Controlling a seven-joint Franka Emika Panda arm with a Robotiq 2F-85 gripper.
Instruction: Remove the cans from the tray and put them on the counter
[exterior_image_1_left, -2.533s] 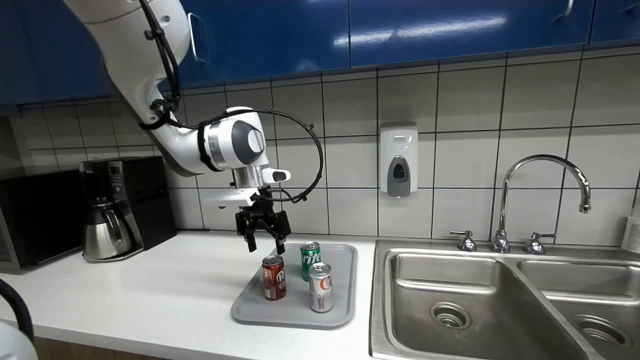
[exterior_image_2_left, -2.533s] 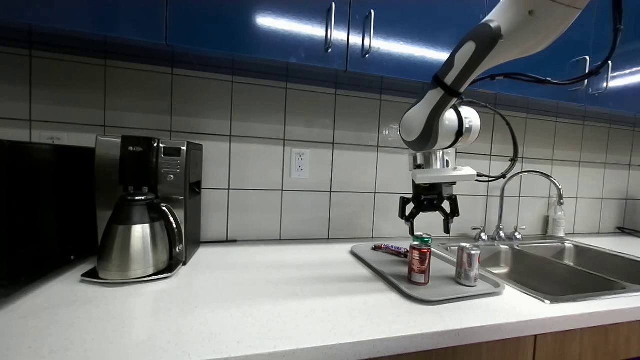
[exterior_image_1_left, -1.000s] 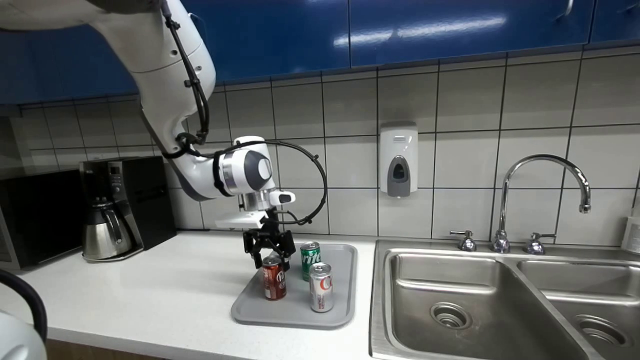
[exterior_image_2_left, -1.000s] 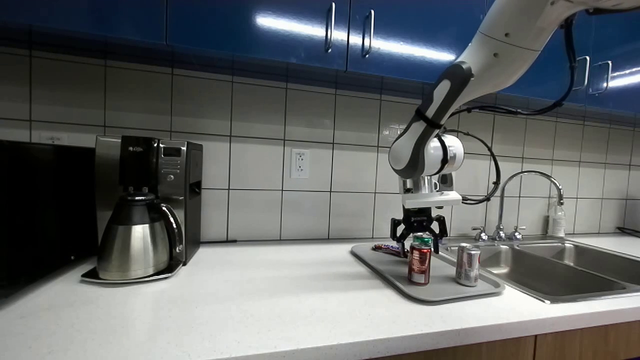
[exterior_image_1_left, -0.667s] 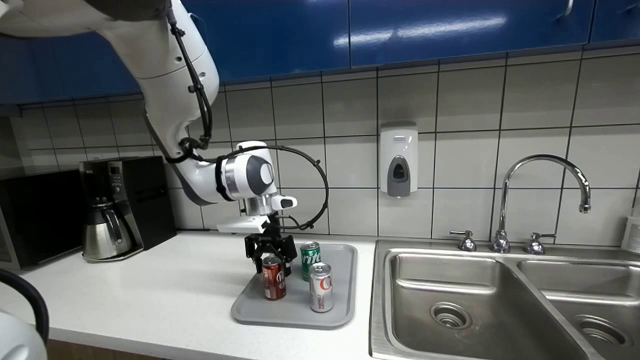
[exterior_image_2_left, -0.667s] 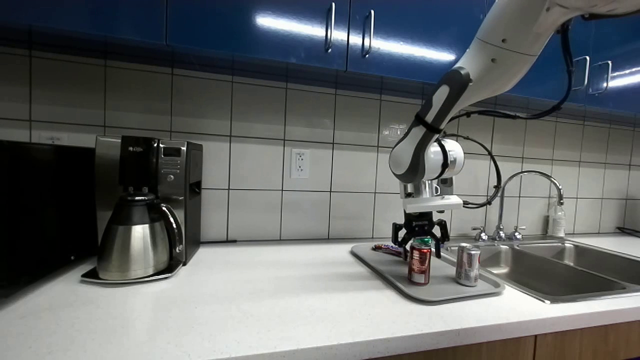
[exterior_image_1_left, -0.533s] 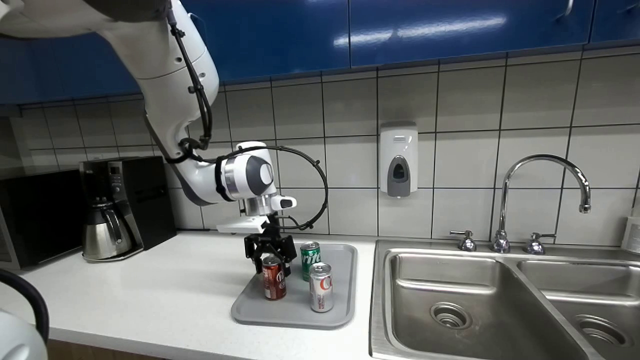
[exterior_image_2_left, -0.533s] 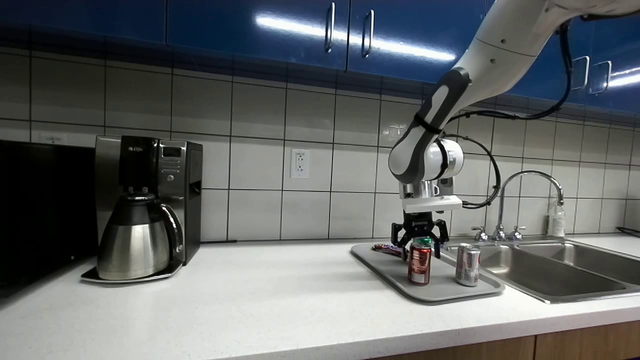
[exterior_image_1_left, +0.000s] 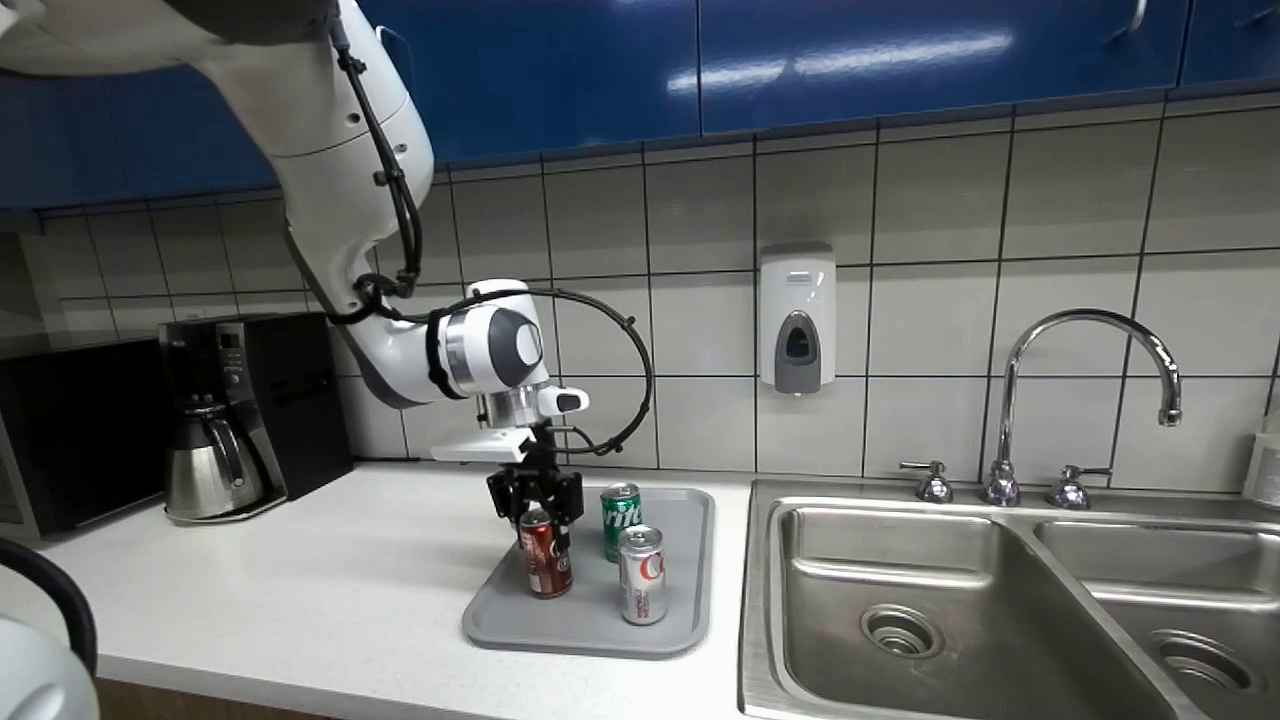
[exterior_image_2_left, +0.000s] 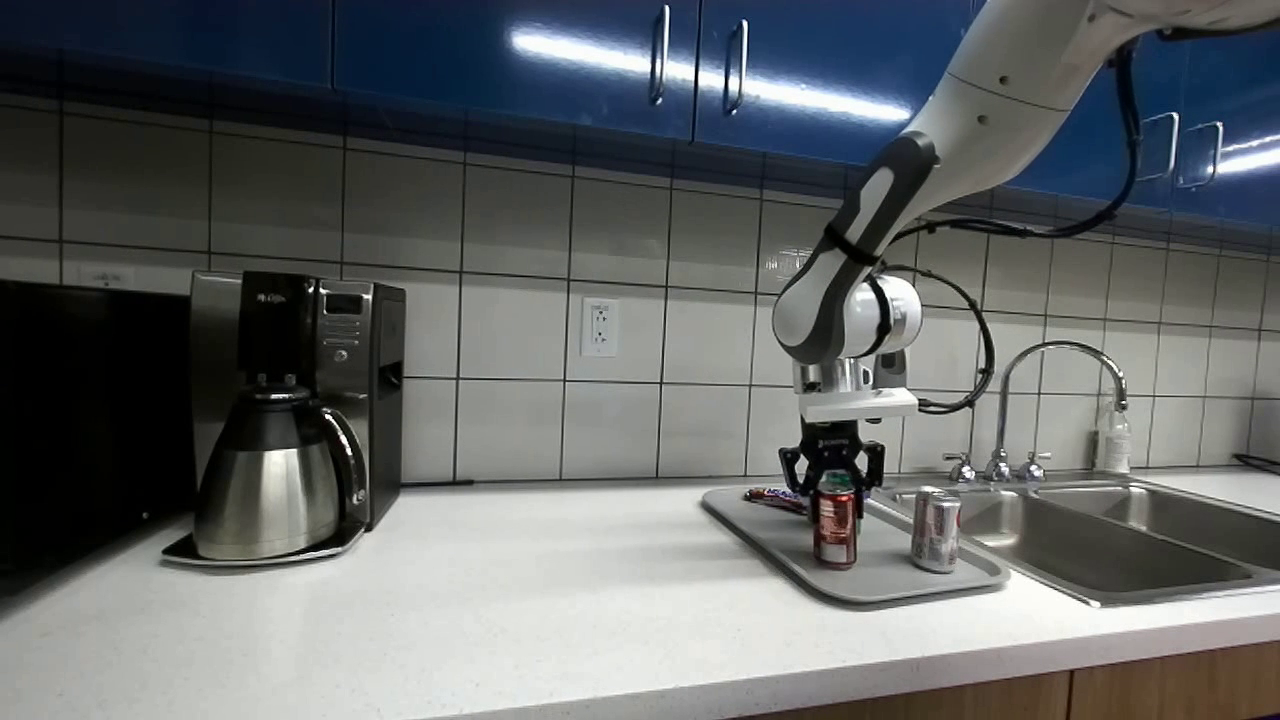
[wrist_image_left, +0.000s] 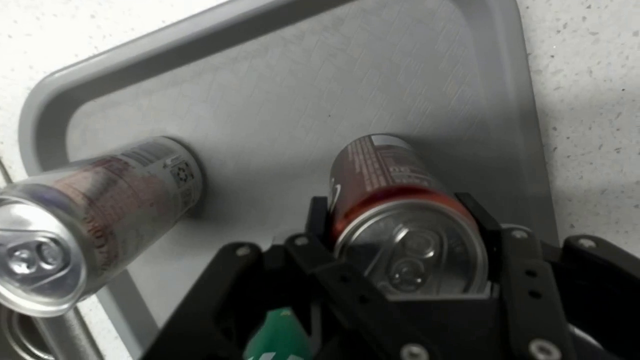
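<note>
1. While the gripper pinched the red can (which leaned slightly), that can was within the tray.
2. The green can and silver can stood upright on the tray, which lay on the counter.

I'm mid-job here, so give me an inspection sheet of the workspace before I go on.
Surface: white counter, grey tray on it.
Job's things: red can slightly tilted, cannot tell if its base touches the tray; green can and silver can upright on the tray.
Clutter: colourful wrapper, partly hidden, on the tray.
Gripper: closed on the red can.
Cables: black cable loops clear of the tray.
Surroundings: sink beside the tray, apart from it; coffee maker; soap dispenser.
</note>
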